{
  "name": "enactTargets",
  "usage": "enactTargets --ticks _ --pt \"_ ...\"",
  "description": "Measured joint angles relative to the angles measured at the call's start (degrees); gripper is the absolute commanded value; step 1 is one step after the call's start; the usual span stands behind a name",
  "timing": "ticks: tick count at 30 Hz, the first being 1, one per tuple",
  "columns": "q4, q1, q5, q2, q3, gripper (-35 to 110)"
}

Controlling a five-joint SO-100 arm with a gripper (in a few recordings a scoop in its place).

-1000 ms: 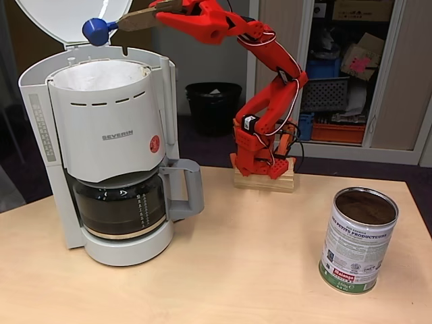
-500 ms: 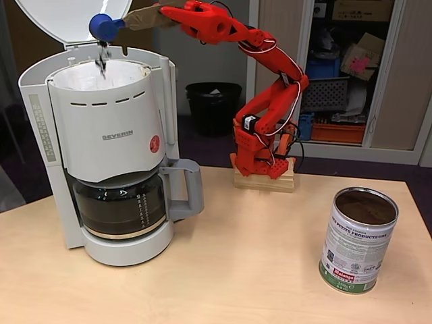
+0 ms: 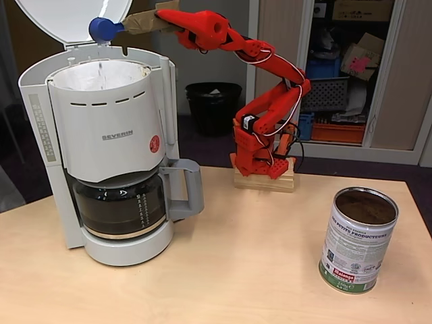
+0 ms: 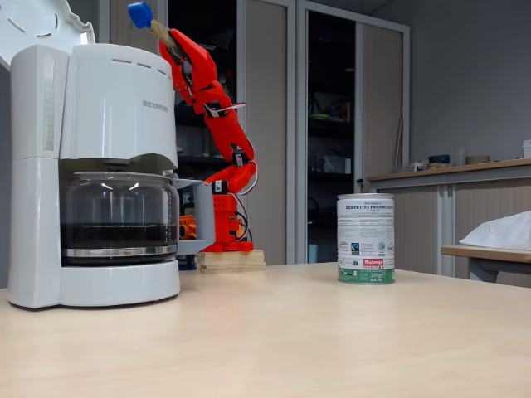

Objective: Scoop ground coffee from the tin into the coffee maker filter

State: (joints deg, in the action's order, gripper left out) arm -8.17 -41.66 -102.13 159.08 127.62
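In a fixed view, upper left, the gripper is pinching a blue scoop above the filter; the tin of coffee is sitting lower right.

The jaws grip a blue scoop above the coffee maker filter.

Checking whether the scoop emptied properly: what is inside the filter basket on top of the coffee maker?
A white paper filter lines the basket. Its bottom is hidden by the rim, so any ground coffee there cannot be seen.
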Motion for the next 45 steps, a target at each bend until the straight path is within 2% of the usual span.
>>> enactTargets --ticks 15,34,38,40,45 --pt "5.80 -3.87 -16.17 8.88 9.14 0" --pt "14.77 -6.24 -34.72 2.11 10.55 0" --pt "16.00 -5.98 -33.13 1.14 10.55 0" --pt "16.26 -5.54 -28.83 1.23 10.28 0" --pt "16.00 -3.87 -8.00 2.90 10.02 0"
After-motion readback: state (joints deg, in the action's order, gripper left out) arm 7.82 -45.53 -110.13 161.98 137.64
